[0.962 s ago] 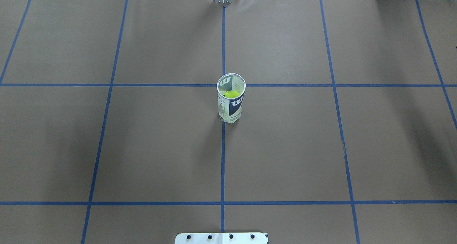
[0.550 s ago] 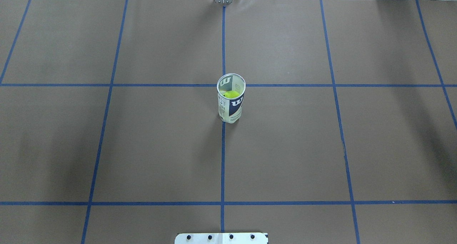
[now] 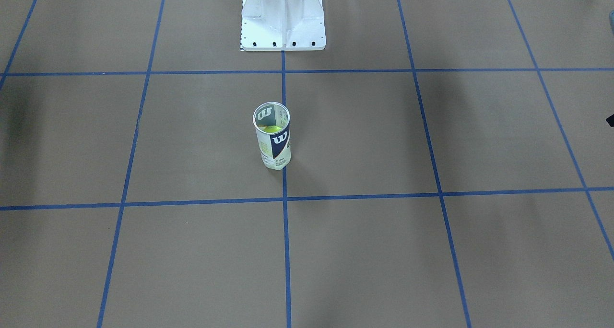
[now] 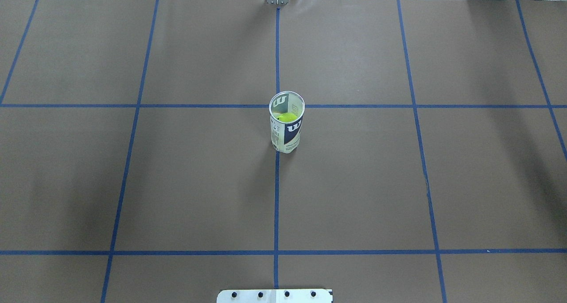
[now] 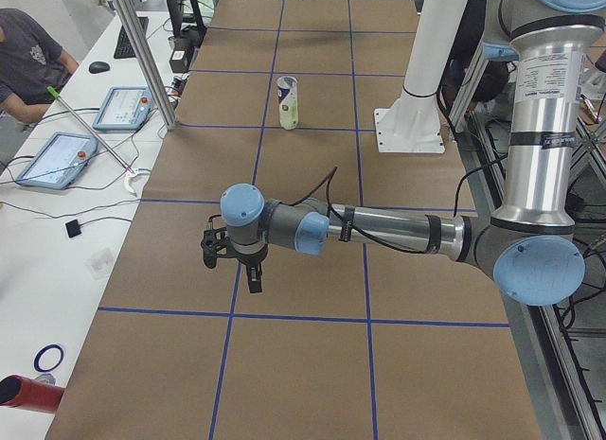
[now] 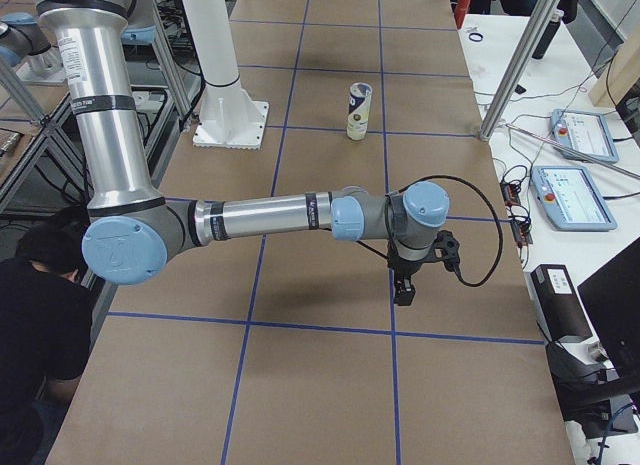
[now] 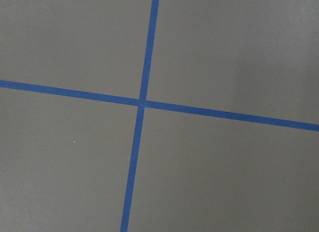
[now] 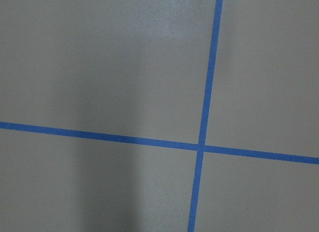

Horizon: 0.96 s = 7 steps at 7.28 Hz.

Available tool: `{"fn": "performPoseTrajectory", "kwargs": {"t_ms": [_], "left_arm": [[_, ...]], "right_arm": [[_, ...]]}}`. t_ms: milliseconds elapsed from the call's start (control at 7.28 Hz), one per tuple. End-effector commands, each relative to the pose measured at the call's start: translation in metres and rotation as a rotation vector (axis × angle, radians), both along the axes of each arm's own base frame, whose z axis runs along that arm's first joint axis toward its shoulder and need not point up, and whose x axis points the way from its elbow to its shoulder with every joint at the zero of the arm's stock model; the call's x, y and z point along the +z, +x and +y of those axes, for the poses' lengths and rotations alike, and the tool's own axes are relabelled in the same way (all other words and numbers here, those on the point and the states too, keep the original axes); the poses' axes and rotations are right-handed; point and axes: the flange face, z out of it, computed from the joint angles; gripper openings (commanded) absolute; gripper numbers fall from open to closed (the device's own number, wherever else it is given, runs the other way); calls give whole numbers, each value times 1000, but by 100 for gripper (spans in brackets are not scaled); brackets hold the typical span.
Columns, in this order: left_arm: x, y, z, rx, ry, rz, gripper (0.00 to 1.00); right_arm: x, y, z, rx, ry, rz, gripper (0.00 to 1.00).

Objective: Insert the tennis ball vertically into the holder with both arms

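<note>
The brown paper-covered worktop (image 4: 177,183) carries a grid of blue tape lines. The silver-grey left arm (image 5: 379,230) reaches low over one end and the matching right arm (image 6: 260,217) over the other. Both are well apart from the clear cylindrical label-wrapped holder (image 4: 287,130), which stands upright mid-worktop on the centre tape line. The black left claw (image 5: 235,265) and right claw (image 6: 405,280) point down; whether they are wide or narrow I cannot tell. A yellow-green tennis ball (image 4: 288,116) sits inside the holder.

Brown table (image 4: 177,183), blue tape grid (image 4: 276,196), white pedestal (image 3: 283,16)
</note>
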Motion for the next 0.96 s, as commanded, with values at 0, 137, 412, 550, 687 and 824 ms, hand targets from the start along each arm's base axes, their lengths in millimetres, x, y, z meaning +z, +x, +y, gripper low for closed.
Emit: {"fn": "performPoseTrajectory", "kwargs": {"t_ms": [0, 137, 412, 550, 687, 824], "left_arm": [[3, -4, 0, 100, 112, -16, 99], [12, -8, 0, 100, 105, -19, 99], [37, -27, 3, 115, 109, -21, 99], [39, -27, 4, 115, 106, -23, 99], [40, -27, 4, 110, 101, -22, 99], [41, -27, 6, 118, 105, -18, 99]], "right_arm": [[1, 0, 0, 0, -1, 0, 99], [1, 0, 1, 0, -2, 0, 99], [2, 0, 2, 0, -4, 0, 99], [2, 0, 2, 0, -4, 0, 99], [2, 0, 2, 0, -6, -1, 99], [2, 0, 2, 0, -6, -1, 99]]}}
